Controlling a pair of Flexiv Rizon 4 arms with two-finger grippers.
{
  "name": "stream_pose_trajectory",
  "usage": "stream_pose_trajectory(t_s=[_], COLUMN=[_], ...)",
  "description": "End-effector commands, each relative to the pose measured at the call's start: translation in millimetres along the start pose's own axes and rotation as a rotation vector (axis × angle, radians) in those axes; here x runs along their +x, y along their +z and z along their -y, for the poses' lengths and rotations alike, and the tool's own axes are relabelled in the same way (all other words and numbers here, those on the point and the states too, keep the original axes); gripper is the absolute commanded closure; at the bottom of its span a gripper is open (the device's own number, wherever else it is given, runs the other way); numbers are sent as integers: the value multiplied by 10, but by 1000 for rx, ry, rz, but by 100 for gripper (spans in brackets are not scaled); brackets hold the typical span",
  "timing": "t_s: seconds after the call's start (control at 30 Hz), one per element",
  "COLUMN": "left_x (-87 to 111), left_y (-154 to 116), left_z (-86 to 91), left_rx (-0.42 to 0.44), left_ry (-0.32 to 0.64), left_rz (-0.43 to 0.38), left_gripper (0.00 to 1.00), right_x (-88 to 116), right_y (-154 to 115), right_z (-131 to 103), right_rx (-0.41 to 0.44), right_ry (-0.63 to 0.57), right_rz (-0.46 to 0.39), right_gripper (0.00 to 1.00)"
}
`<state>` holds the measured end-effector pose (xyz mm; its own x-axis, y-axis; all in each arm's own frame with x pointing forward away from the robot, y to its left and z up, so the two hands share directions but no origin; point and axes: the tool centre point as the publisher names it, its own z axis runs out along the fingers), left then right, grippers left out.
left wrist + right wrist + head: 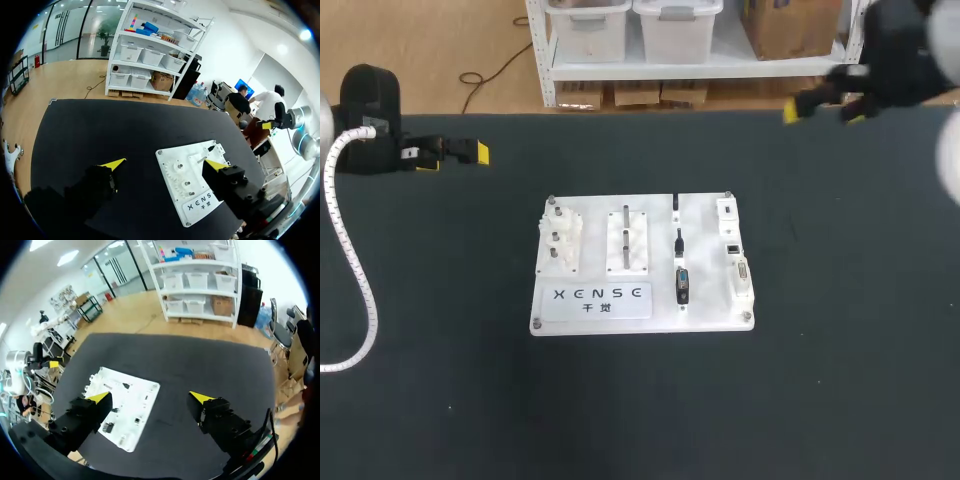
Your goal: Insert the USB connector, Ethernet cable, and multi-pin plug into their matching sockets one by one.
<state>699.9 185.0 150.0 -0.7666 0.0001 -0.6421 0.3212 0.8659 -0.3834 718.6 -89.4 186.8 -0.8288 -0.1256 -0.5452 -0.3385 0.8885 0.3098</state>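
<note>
Left gripper (165, 164) is held spread and empty, with the white board (169, 158) ahead of it, well apart. Right gripper (150, 397) is likewise spread, nothing pinched, board ahead. USB connector (676, 205), Ethernet cable (678, 241) and multi-pin plug (682, 285) are laid in a column on the board, just beside the sockets (741, 279). The left gripper is still and the right one is moving, which leaves the board unobstructed for the first pick.

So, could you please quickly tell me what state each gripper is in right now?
Left gripper: open, holding nothing.
Right gripper: open, holding nothing.

Black table (840, 360), white socket board (642, 318) lying flat near its middle, dark cloth surface around it
</note>
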Motion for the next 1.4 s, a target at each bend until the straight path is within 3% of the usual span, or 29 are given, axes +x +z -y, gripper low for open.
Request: stream_pose_trajectory(t_s=[0.03, 0.27, 0.53, 0.93, 1.4], left_x=[0, 0, 0, 0, 0], left_y=[0, 0, 0, 0, 0], left_z=[0, 0, 0, 0, 0], left_rx=[0, 0, 0, 0, 0], left_ry=[0, 0, 0, 0, 0], left_rz=[0, 0, 0, 0, 0], left_gripper=[0, 0, 0, 0, 0], right_x=[-99, 77, 314, 456, 567], right_y=[407, 955, 1434, 1721, 1965], right_z=[-372, -768, -954, -825, -809], right_rx=[342, 401, 443, 479, 448], right_ry=[46, 92, 127, 194, 239], right_rz=[-91, -212, -296, -319, -352], right_gripper=[0, 0, 0, 0, 0])
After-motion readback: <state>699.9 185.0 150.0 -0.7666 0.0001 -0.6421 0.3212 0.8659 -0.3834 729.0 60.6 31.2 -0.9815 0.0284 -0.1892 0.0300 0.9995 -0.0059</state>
